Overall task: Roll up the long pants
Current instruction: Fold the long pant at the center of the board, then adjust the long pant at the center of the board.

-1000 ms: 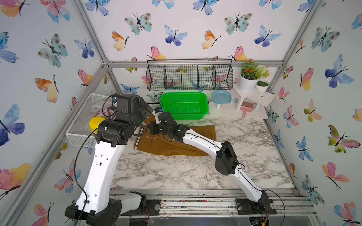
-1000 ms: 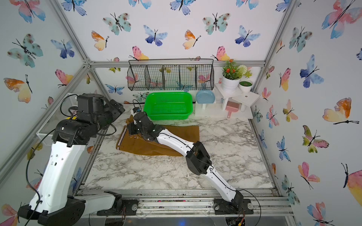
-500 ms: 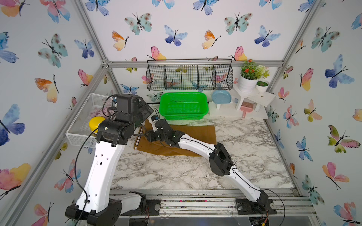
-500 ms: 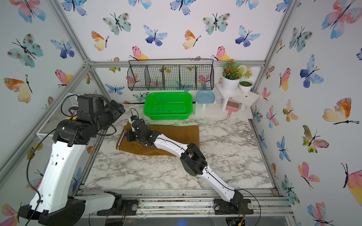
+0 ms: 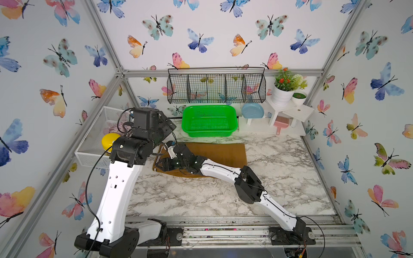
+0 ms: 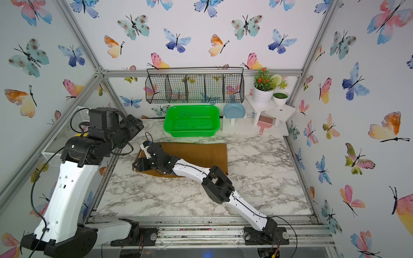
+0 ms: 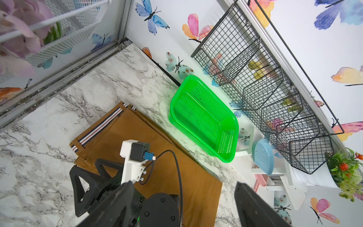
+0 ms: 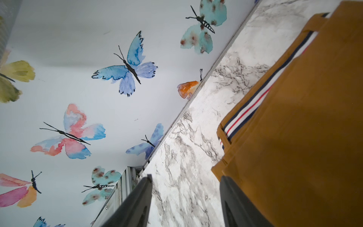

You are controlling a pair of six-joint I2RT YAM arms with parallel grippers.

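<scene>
**Long pants (image 5: 220, 154) flat on table (image 5: 201, 196), nothing gripped**

We see one pair, folded, left of the table's middle, waistband (image 7: 98, 127) toward the left edge, just before one green basket (image 5: 210, 133). Right gripper (image 8: 185, 177) sits low at the waistband, jaws apart. Left gripper (image 7: 181, 190) hovers higher, spread wide. White wire basket (image 5: 88, 154) holds one yellow object (image 5: 110, 140); the left wrist view shows pink petals (image 7: 17, 31) there.

Both top views: high at 6 o'clock edge, looking down toward 12 o'clock wall (image 5: 212, 33), far, whole white-grey marble tabletop (image 5: 201, 196) framed. Left wrist view: raised, mid-range, faces green perforated plastic basket (image 7: 204, 118) at 12 o'clock. Right wrist view: low, very close, faces 9 o'clock wall (image 8: 78, 59). All share folded mustard-brown cloth pants (image 7: 141, 125).
</scene>
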